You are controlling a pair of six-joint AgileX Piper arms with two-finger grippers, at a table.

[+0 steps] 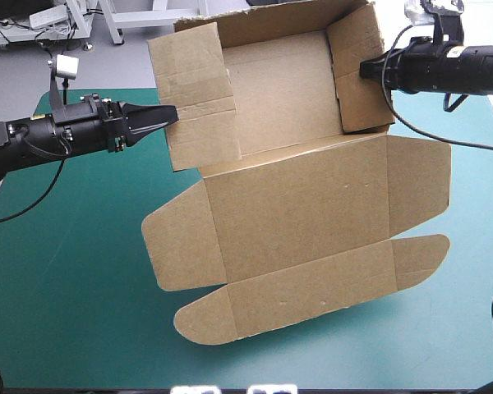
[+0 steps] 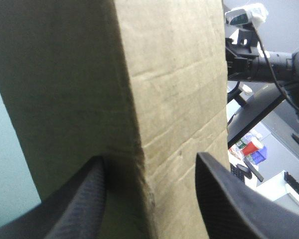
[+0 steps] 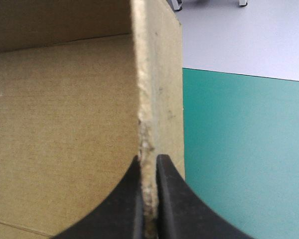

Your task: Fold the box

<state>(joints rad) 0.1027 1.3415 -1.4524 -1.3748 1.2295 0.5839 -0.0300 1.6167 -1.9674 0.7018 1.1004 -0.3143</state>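
Judging by the look of it, the box (image 1: 255, 107) is light, stiff board that should hinge readily at its creases but buckle or tear if pinched hard on a raw edge. It hangs between the two sets of jaws with its walls raised, and its lid (image 1: 300, 205) hangs in the air above the worktop (image 1: 66, 287), nearer the robot than either set. The best hold is probably on a wall close to a crease, not at a flap's tip.

The right jaws are clamped on the right wall (image 3: 144, 99), whose cut edge runs straight ahead from between them; the board there looks frayed, so that hold may slip. The left jaws stand apart with the left wall (image 2: 179, 99) between them; one side seems to touch it, and they are not yet pinching.

Hidden is the box's underside, but the box hangs lifted off the worktop. In the high view the right wall covers one of the right jaws' tips, and the far wall's top edge is partly cut off.
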